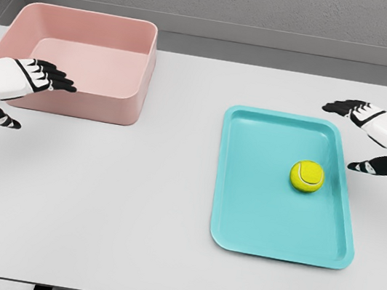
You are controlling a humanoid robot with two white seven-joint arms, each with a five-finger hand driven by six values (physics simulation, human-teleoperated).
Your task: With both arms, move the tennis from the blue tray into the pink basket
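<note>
White table (pixel 130 216): tennis ball (pixel 307 175) in blue tray (pixel 241 219), pink basket (pixel 122 108) well apart; left hand (pixel 30 86), right hand (pixel 368 136) spread, empty.

We see a white table (pixel 133 202). It is big and flat. Two things sit right on it. A pink basket (pixel 111 106) sits at the far left, near the back edge. A blue tray (pixel 254 228) sits on the right side, closer to us. The basket and the tray are well apart, and we see bare table between them.
</note>
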